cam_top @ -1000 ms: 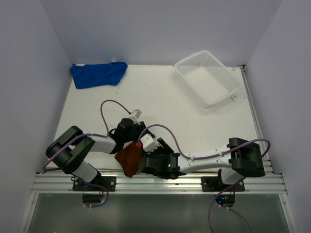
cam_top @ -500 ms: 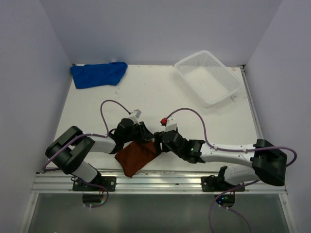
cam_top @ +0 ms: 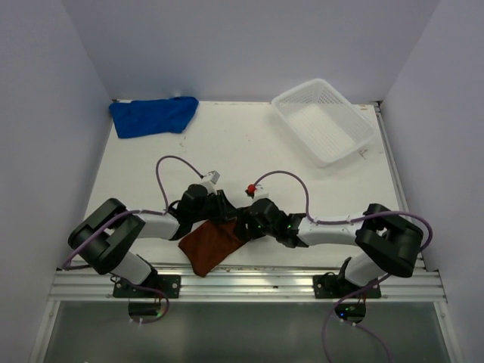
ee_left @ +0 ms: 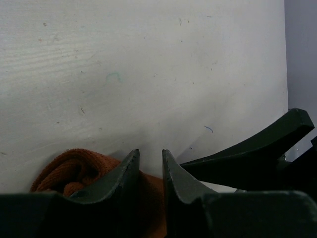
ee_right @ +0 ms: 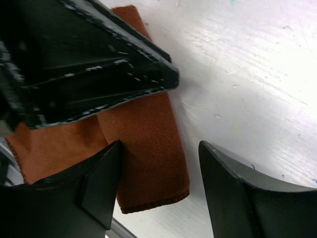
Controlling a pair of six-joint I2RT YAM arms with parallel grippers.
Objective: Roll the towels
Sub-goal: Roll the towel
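The rust-brown towel (cam_top: 210, 243) lies folded flat near the table's front edge, left of centre; it also shows in the right wrist view (ee_right: 148, 139) and the left wrist view (ee_left: 74, 171). My left gripper (cam_top: 229, 215) sits low at the towel's far right corner, its jaws (ee_left: 151, 154) nearly closed with brown cloth between them. My right gripper (cam_top: 244, 227) is open, its jaws (ee_right: 158, 168) wide apart over the towel's folded right edge, right beside the left gripper (ee_right: 89, 64). The royal blue towel (cam_top: 153, 115) lies crumpled at the far left corner.
A white mesh basket (cam_top: 324, 121) stands tilted at the far right. The metal rail (cam_top: 249, 286) runs along the table's front edge just below the brown towel. Grey walls close in the table on three sides.
My right gripper came down from above the towel at the front edge and swung to its right corner, open. The towel lies as before, with more of its right side in view. The left gripper stayed.
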